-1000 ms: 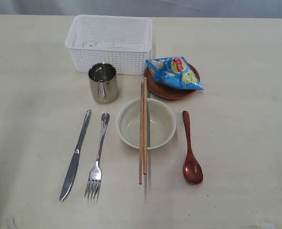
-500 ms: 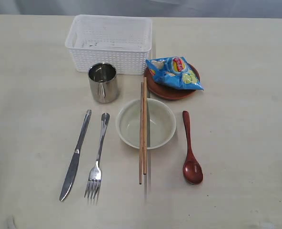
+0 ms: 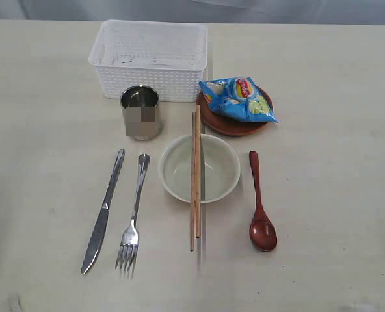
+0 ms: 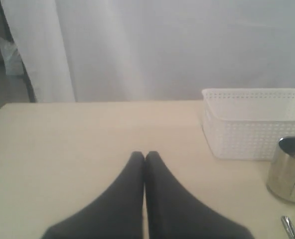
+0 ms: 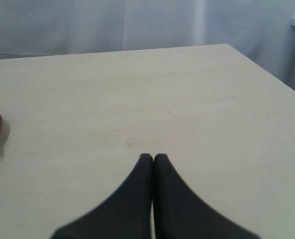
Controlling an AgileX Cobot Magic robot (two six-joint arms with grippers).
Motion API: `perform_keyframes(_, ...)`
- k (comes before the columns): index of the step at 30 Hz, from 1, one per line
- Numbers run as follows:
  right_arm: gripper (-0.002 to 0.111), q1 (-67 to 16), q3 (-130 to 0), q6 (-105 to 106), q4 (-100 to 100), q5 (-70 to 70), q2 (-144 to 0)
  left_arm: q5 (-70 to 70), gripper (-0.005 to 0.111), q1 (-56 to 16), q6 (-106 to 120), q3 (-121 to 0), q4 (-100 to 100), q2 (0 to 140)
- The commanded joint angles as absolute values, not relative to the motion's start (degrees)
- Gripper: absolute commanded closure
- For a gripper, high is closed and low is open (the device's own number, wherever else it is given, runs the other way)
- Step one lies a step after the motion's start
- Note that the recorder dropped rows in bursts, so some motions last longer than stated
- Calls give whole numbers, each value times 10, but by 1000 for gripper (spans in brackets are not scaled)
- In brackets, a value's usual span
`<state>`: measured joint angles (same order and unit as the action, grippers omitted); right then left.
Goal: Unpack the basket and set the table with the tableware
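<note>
The white basket [image 3: 149,57] stands empty at the back of the table [image 3: 335,195]. In front of it are the steel cup [image 3: 141,112], then the knife [image 3: 103,211] and fork [image 3: 133,214]. Two chopsticks [image 3: 195,179] lie across the cream bowl [image 3: 179,170]. The red spoon [image 3: 259,205] lies right of the bowl. The reddish-brown plate [image 3: 228,122] is behind it. My left gripper [image 4: 145,155] is shut and empty, with the basket [image 4: 254,122] and cup [image 4: 288,169] off to one side. My right gripper [image 5: 153,158] is shut and empty over bare table. Neither gripper shows in the exterior view.
A blue chip bag [image 3: 239,97] lies on the plate; a sliver of both shows at the right wrist view's edge. Pale curtains hang behind the table's far edge.
</note>
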<state>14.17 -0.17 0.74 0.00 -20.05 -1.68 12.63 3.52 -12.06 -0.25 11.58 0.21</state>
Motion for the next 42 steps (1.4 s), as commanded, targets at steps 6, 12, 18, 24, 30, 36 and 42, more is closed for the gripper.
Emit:
perform_keyframes(6, 109, 146, 0, 7, 0, -199, -13, 170, 107, 31, -141, 0, 118, 0)
perform_keyframes(12, 109, 146, 0, 7, 0, -199, -13, 187, 107, 31, -141, 0, 118, 0)
perform_keyframes(18, 109, 146, 0, 7, 0, -199, -13, 201, 107, 31, -141, 0, 118, 0)
perform_keyframes(24, 109, 146, 0, 7, 0, -199, -13, 201, 107, 31, -141, 0, 118, 0)
perform_keyframes(30, 109, 146, 0, 7, 0, -199, -13, 201, 107, 31, -141, 0, 118, 0)
perform_keyframes(36, 109, 146, 0, 7, 0, -199, -13, 201, 107, 31, -141, 0, 118, 0)
perform_keyframes(42, 109, 146, 0, 7, 0, -199, -13, 201, 107, 31, -141, 0, 118, 0)
